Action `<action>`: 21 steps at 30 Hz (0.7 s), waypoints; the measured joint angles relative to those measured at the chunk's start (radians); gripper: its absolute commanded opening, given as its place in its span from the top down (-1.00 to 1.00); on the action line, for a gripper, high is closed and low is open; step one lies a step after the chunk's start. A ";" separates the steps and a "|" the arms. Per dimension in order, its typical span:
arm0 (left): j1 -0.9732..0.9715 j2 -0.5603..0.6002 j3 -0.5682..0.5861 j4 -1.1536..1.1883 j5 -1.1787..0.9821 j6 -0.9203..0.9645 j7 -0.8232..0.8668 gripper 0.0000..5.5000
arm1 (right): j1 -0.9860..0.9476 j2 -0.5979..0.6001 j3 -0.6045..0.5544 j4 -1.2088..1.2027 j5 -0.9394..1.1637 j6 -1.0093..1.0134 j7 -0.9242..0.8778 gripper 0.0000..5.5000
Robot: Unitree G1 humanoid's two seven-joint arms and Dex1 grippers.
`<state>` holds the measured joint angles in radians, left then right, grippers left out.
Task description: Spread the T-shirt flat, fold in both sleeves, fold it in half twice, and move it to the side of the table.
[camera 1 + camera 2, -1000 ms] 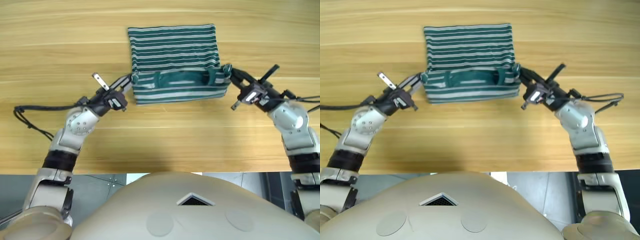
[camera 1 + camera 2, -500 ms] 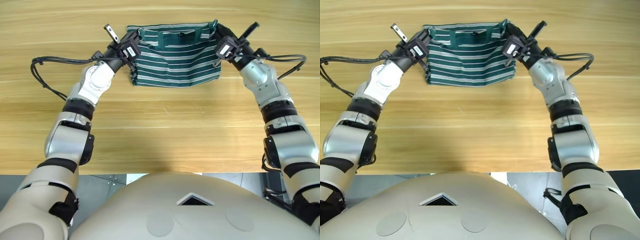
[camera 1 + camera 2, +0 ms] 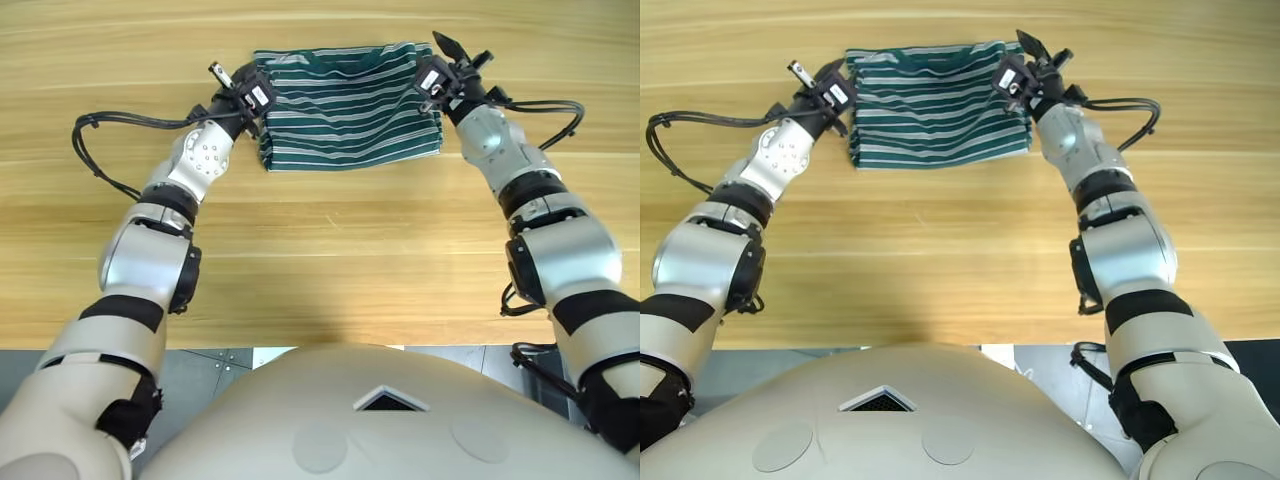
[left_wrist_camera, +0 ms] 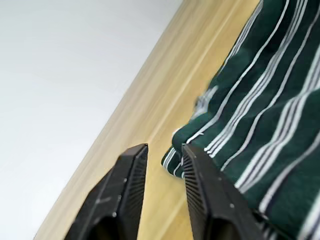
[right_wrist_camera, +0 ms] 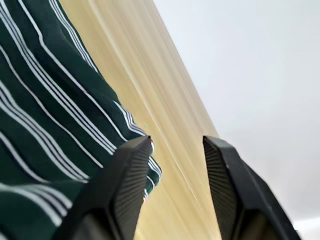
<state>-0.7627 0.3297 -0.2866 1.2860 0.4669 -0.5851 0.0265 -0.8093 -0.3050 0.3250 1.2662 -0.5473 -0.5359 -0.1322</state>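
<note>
Both grippers have swung the near edge of the T-shirt point(image 3: 348, 105) up and over to its far edge and let it go, so the shirt now lies folded once more where a second ago its near half hung lifted between them. We see a dark green shirt with thin white stripes in small groups running left to right, folded into a rectangle wider than it is deep. Its far edge ripples slightly, and at the near left corner the stacked layers do not line up neatly. It lies on the far part of the wooden table point(image 3: 320, 260), about midway across.

Our left gripper point(image 4: 164, 149) sits at the shirt's far left corner, its two black fingers a little apart with nothing between them and the cloth just beside one tip. Our right gripper point(image 5: 177, 141) is at the far right corner, fingers spread wider and also empty.

Small white labels point(image 3: 253, 93) sit on the gripper bodies, with print too small to read. Black cables point(image 3: 100, 135) loop over the table beside each forearm.
</note>
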 measured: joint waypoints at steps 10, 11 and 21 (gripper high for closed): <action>-0.093 -0.016 0.091 0.052 -0.042 0.157 0.153 0.12 | -0.041 0.212 0.243 -0.077 -0.209 -0.042 -0.160 -0.11; -0.092 -0.015 0.124 0.052 -0.071 0.154 0.168 0.12 | -0.037 0.241 0.285 -0.101 -0.240 -0.053 -0.162 -0.11; 0.081 0.028 0.254 0.033 -0.187 0.011 0.221 0.12 | 0.001 0.185 0.478 -0.136 -0.376 -0.065 -0.124 -0.11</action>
<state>-0.6814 0.3573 -0.0325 1.3186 0.2797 -0.5736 0.2473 -0.8080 -0.1198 0.8027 1.1301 -0.9236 -0.6012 -0.2563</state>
